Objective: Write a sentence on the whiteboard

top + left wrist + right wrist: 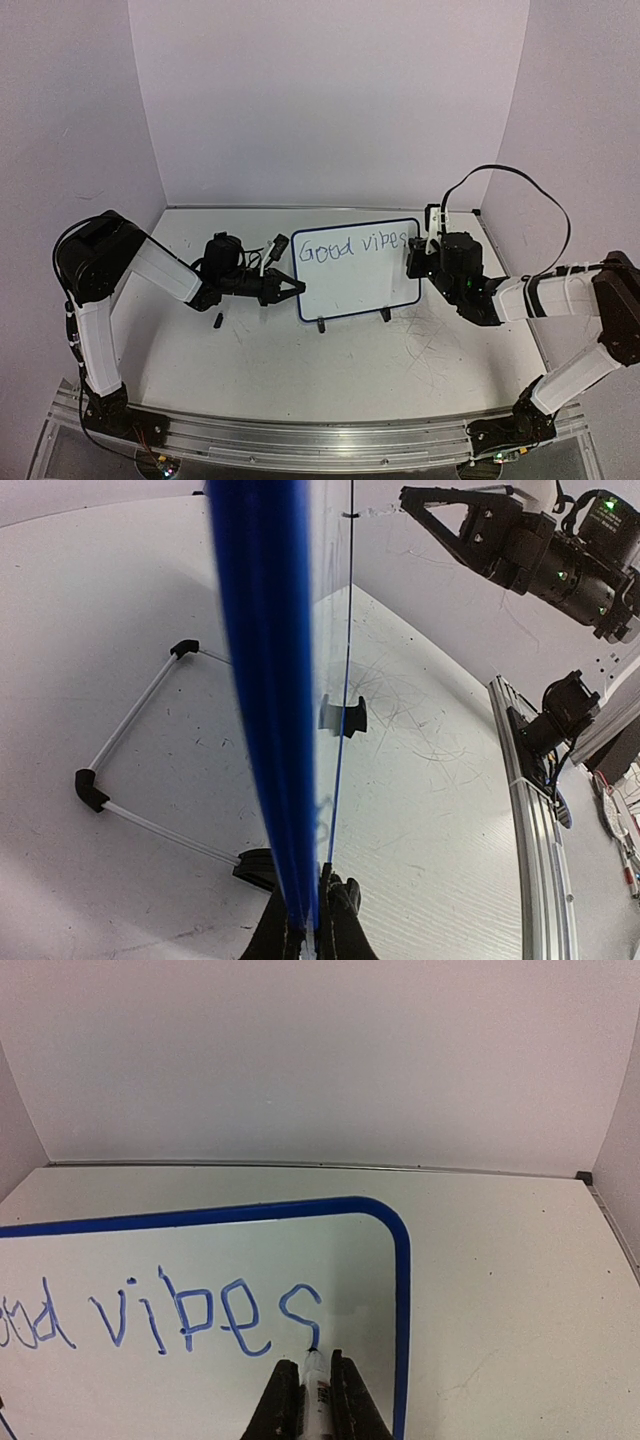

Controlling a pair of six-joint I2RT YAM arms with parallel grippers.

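Whiteboard: the whiteboard (350, 292) stands upright on its two feet mid-worktop (300, 370), between my two tools.
Left tool: my left tool (316, 900) is pressed together on the board's left blue edge, pinching the frame.
Right tool: my right tool (312, 1368) pinches a marker (319, 1396) near the board's right edge.
Sentence: the sentence (190, 1315) reads "Good vibes"; the marker tip touches the foot of the final "s".

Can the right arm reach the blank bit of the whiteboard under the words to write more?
Probably yes. The right fingers hold the marker with its tip on the whiteboard, at the end of the sentence, and nothing covers the bare space below. The left fingers only pinch the board's edge.
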